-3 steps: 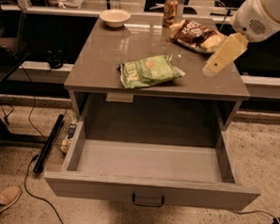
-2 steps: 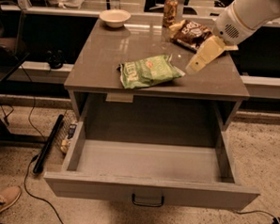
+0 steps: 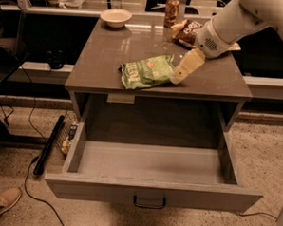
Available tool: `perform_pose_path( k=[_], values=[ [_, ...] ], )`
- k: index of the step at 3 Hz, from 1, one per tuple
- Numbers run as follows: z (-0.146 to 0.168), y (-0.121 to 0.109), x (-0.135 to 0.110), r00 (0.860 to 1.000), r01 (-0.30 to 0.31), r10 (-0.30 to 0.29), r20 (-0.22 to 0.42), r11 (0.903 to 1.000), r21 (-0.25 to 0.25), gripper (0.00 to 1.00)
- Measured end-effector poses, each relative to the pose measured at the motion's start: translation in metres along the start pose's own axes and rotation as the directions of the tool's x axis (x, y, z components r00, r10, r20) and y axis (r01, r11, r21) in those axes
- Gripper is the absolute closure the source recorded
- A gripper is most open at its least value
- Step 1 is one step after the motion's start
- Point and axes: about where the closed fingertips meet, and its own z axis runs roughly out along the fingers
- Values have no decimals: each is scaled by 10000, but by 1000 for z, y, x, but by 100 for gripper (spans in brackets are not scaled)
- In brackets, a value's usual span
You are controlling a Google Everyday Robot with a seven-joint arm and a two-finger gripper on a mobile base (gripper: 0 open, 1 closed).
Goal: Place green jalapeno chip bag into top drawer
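hovering just beside one end of the green chip bag [image 3: 146, 71], the gripper [image 3: 176, 78] shows no grasp; spread or pressed together cannot be told. the green chip bag lies on the cabinet top [image 3: 106, 61]. the drawer [image 3: 151, 195] is pulled out. remaining: grasp, lift, place.

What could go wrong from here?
1. The gripper sits at one end of the green bag, a little above the table; it may shove the flat bag rather than grip it.
2. The arm passes just over the brown bag beside the can; it could knock them.
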Motion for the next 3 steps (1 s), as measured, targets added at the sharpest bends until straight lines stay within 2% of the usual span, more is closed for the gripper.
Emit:
perform_pose_path(
  k=[2, 3],
  values=[
    [64, -7, -7, 9978, -617, 616, 254, 9981, 42, 0],
    [83, -6, -5, 9952, -947, 947, 250, 9955, -14, 14]
  ],
)
